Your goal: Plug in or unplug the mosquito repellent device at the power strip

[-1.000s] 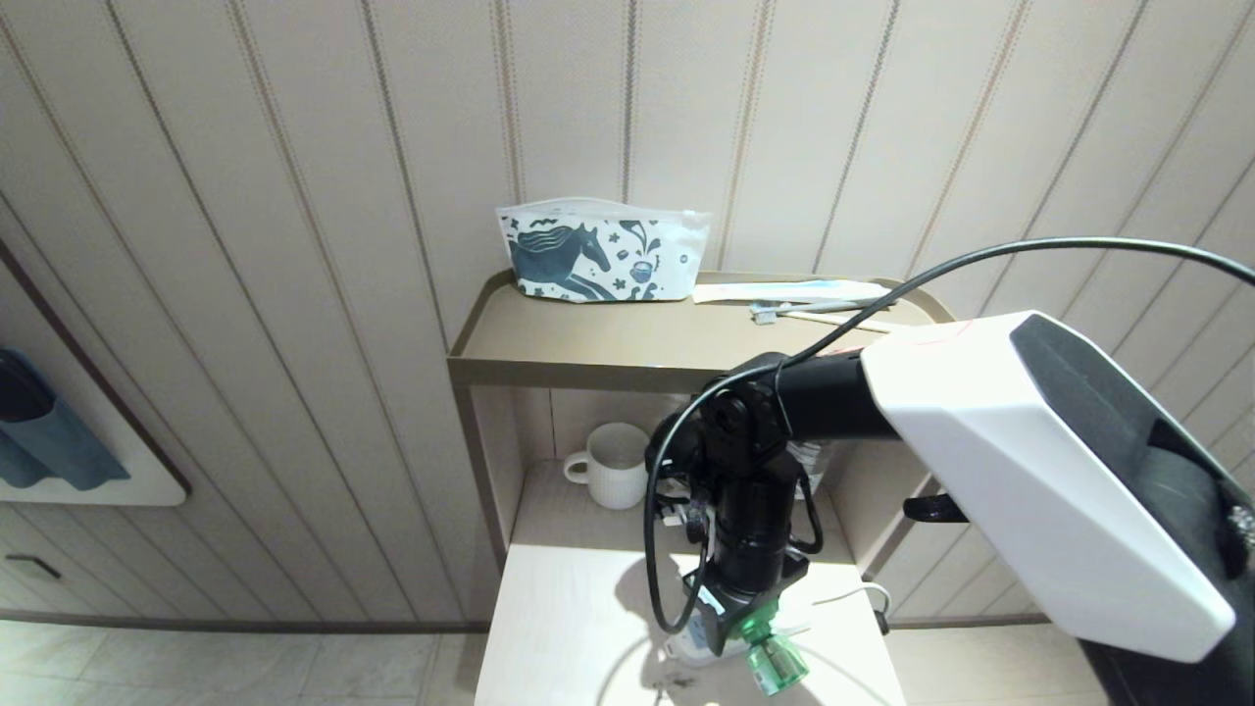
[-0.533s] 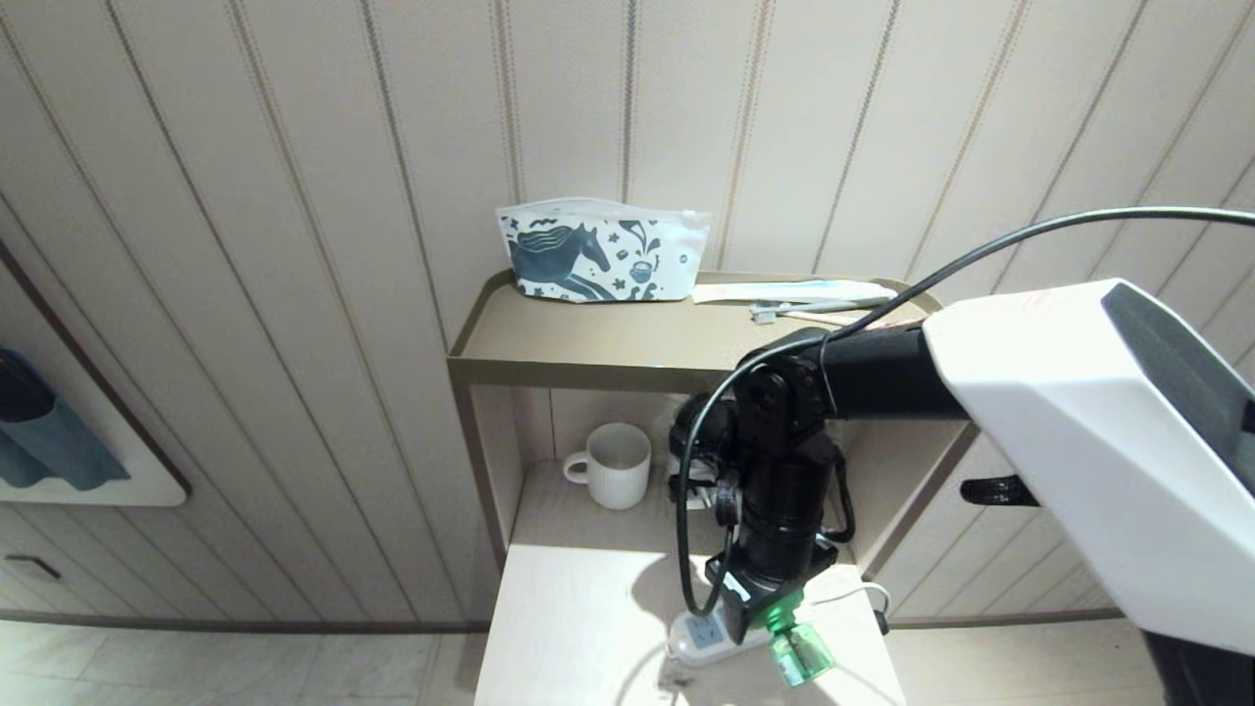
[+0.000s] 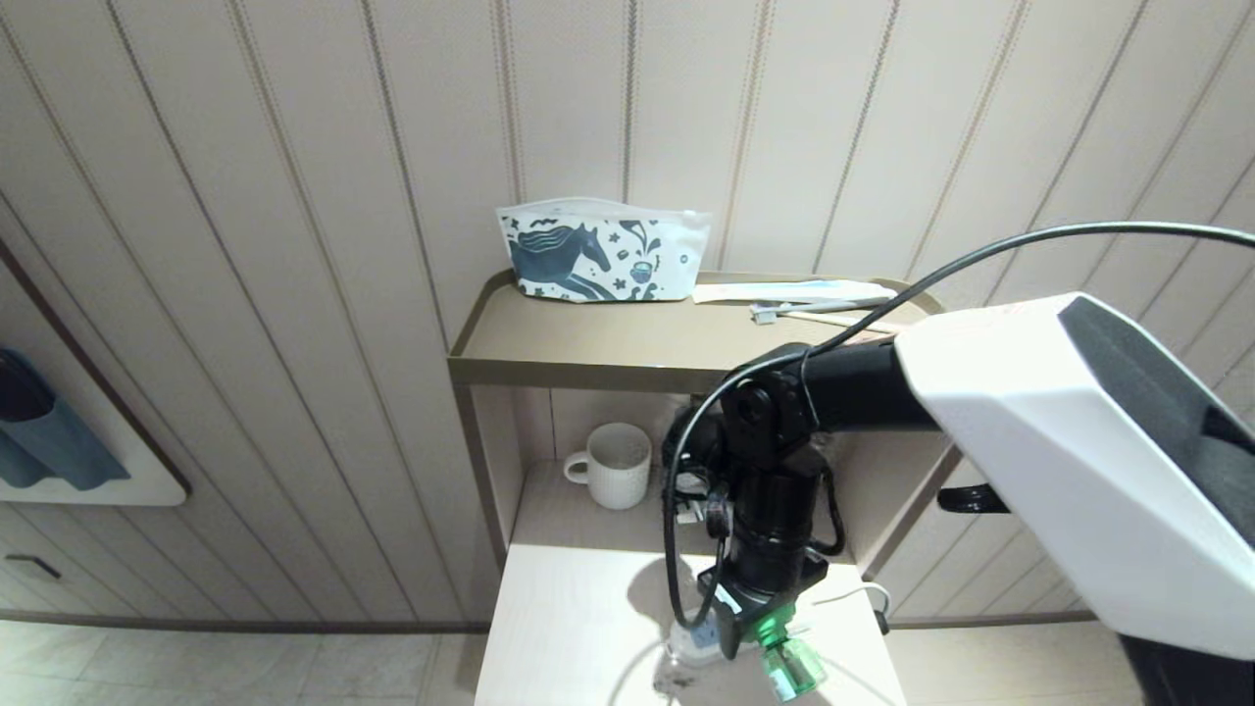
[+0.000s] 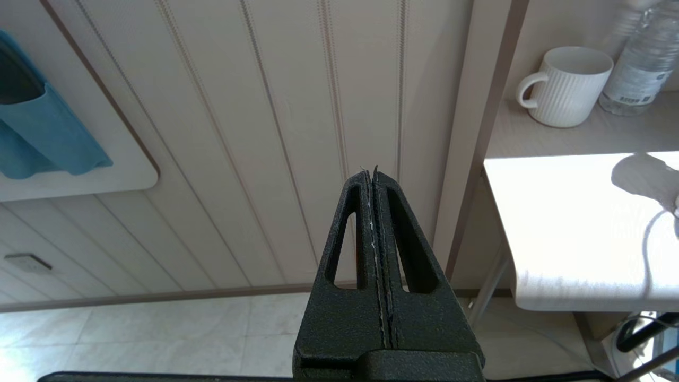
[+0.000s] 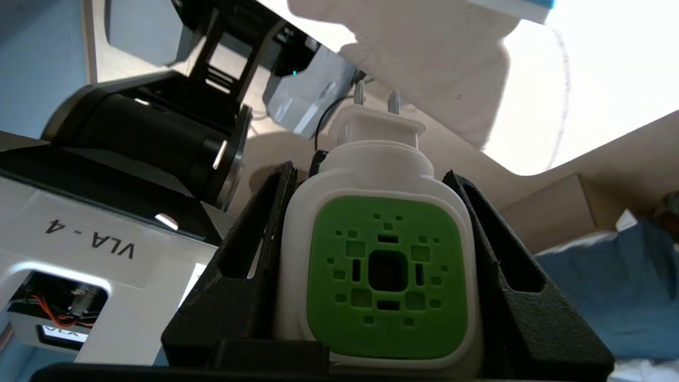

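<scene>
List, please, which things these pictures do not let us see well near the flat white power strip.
- Flat white power strip: head view, mostly covered by the right gripper.
- White-and-green mosquito repellent device: its green bottle is hidden behind its head in the right wrist view.
- Clear plastic water bottle: left wrist view, cut by the edge.

light: bright | shelf (image 3: 588,628): sunlit patch, hard shadows | focus: sharp
</scene>
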You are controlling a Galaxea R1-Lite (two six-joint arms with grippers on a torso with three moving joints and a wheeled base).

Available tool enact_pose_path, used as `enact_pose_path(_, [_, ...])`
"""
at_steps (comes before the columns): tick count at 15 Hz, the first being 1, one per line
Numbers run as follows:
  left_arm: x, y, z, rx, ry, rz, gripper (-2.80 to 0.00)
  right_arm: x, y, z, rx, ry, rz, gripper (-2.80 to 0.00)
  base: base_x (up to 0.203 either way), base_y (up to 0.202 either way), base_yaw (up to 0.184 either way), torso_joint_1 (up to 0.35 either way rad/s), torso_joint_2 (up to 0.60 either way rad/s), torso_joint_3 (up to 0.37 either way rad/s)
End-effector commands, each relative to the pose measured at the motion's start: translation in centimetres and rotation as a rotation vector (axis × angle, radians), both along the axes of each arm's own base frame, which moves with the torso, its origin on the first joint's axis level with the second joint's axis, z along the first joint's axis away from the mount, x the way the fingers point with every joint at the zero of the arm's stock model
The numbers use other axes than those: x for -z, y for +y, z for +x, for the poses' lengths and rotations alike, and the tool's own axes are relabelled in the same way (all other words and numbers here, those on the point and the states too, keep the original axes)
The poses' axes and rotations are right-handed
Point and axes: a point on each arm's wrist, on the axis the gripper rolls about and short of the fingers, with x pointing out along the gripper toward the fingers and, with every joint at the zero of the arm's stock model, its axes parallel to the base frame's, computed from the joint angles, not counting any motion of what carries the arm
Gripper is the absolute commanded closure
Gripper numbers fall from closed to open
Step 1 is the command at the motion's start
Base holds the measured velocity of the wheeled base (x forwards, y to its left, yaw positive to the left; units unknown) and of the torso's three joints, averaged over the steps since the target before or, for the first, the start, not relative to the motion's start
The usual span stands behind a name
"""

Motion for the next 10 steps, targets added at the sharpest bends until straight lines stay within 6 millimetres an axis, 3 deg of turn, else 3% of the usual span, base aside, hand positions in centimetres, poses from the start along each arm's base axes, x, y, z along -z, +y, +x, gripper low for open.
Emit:
enact_pose_path(1, [0.0,0.0,0.0,-0.001,0.002,0.001,0.00,2.2,0.7,0.5,-0.005,0.036,-0.023,0.00,0.000,0.000,0.000,0.000,0.00,0.000])
enact_pose_path(10, [0.0,0.0,0.0,0.000,0.002,0.001,0.00,3.7,1.5,1.2,-0.018,-0.034,-0.067,0.00,0.000,0.000,0.000,0.000,0.00,0.000])
